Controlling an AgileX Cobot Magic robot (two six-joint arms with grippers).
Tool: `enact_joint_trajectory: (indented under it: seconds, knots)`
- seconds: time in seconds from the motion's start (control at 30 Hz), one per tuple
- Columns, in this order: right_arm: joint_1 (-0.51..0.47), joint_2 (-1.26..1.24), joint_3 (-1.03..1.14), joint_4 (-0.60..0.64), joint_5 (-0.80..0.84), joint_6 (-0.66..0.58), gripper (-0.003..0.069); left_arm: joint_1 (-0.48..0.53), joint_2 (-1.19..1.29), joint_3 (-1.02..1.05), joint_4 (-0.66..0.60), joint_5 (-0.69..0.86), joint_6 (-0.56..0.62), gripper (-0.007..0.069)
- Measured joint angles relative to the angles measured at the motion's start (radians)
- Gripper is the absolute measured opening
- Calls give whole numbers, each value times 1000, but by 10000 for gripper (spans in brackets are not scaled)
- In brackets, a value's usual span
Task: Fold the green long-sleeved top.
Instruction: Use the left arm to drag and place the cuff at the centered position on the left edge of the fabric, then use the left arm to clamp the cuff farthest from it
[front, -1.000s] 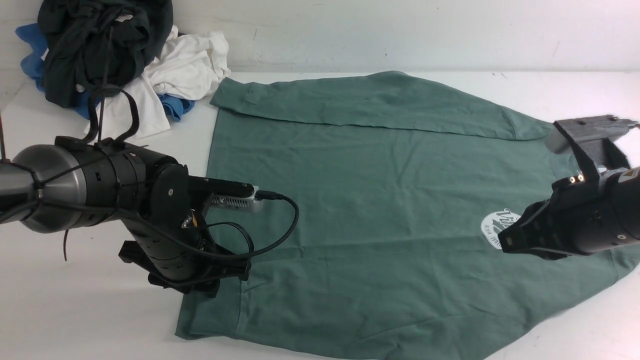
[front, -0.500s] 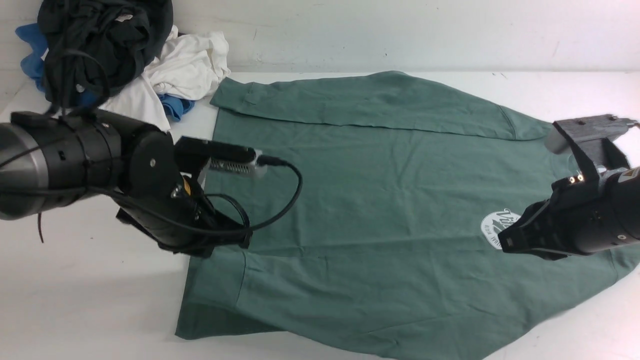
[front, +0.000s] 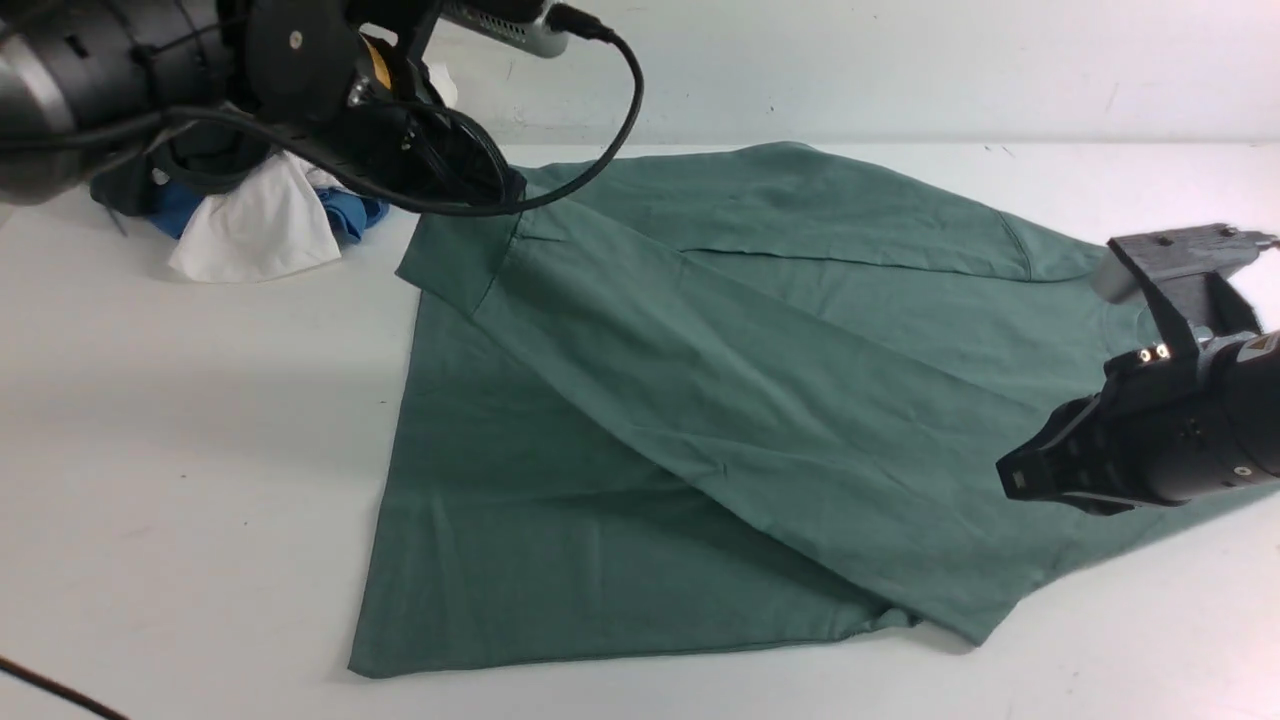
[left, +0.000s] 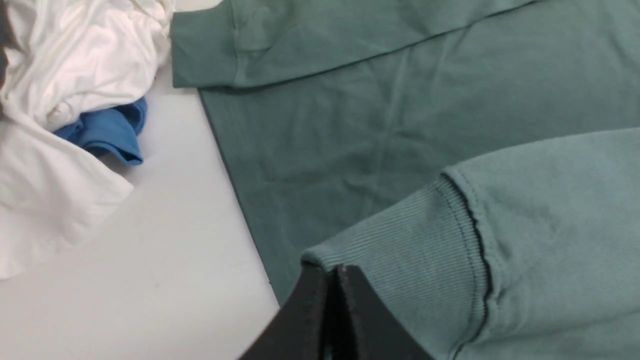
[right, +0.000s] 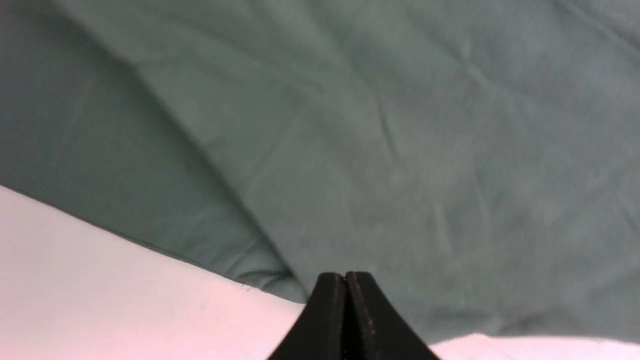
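The green long-sleeved top (front: 560, 480) lies spread across the white table. My left gripper (front: 505, 190) is raised at the far left and shut on the ribbed cuff (left: 400, 240) of one sleeve. That sleeve (front: 720, 400) stretches diagonally over the body, from the near right hem up to the gripper. In the left wrist view the jaws (left: 336, 274) are pressed together at the cuff's corner. The other sleeve (front: 790, 205) lies flat along the far edge. My right gripper (front: 1012, 480) hovers shut over the top's right side, and its closed jaws (right: 345, 276) show nothing between them.
A pile of clothes sits at the far left corner: a white garment (front: 255, 215), a blue one (front: 350, 215) and a dark one partly behind my left arm. Bare white table (front: 180, 450) lies left of the top. A wall runs along the far side.
My left gripper shut on the near sleeve's cuff, then rose and moved toward the far left, dragging the sleeve across the body and covering the chest logo. The right arm stayed put.
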Motion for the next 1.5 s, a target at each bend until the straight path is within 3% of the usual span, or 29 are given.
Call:
enact_joint_trajectory:
  seconds: [0.13, 0.23, 0.27, 0.3, 0.33, 0.47, 0.6, 0.7, 0.9, 1.0, 1.27, 1.5]
  knots:
    - [0, 0, 0, 0, 0, 0, -10, 37, 175, -59, 7, -44, -17, 1]
    - [0, 0, 0, -1, -1, 0, -10, 56, 271, -106, 9, -41, -46, 47]
    - [0, 0, 0, -1, -2, -1, -10, 68, 318, -143, 12, -31, -66, 113]
    - [0, 0, 0, -1, -2, -1, -10, 68, 322, -147, 12, -31, -68, 113]
    - [0, 0, 0, -1, -2, -1, -10, 76, 341, -180, 14, -12, -75, 174]
    - [0, 17, -1, 15, -3, -1, -10, 80, 341, -261, 15, 45, -85, 296]
    - [1, 69, -2, 72, -3, -11, -10, 80, 347, -340, -9, 141, -59, 309]
    - [29, 186, -7, 150, -30, -88, -10, 87, 385, -437, -69, 250, 24, 284]
    - [95, 374, -7, 176, -71, -143, -10, 105, 476, -559, -129, 295, 52, 242]
    - [142, 400, -8, 132, -68, -129, -10, 125, 521, -628, -193, 313, 49, 236]
    - [280, 348, 28, -92, -81, 62, -10, 220, 648, -811, -406, 278, 54, 260]
    - [318, 200, 54, -176, -37, 120, -10, 311, 834, -994, -491, 96, 77, 392]
